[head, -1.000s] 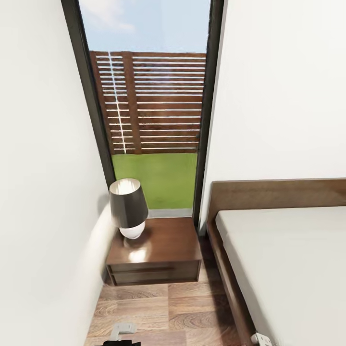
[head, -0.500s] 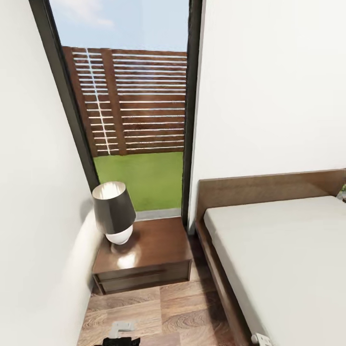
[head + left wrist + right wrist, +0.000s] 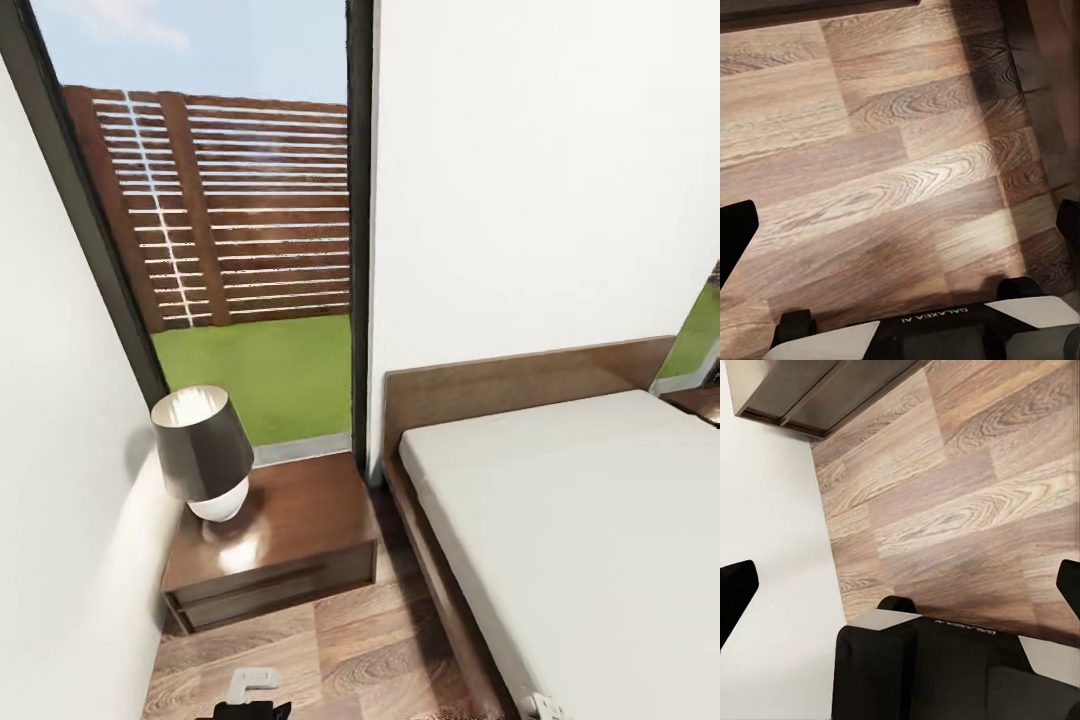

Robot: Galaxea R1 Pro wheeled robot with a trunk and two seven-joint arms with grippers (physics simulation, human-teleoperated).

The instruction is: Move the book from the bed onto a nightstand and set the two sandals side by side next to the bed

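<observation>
Whole view slid left: head turning right, things static. Bed [image 3: 580, 520] right, nightstand [image 3: 290, 540] left with lamp [image 3: 200, 455]. Book, sandals unseen. Both my grippers spread wide, empty. Risk: base clipping bed frame mid-turn.

- White plain walls [image 3: 540, 170] stand at the left and behind the bed.
- A tall dark-framed window [image 3: 215, 200] shows blue sky, a brown slatted wooden fence [image 3: 240, 210] and a green lawn [image 3: 260, 375].
- The light-brown wood-plank floor [image 3: 340, 650] lies between the furniture; the wrist views show its grain.
- A table lamp with dark grey shade and white round base [image 3: 200, 455] stands on the glossy cabinet top, near the left wall.
- Lamplight shines inside the shade and on the top.
</observation>
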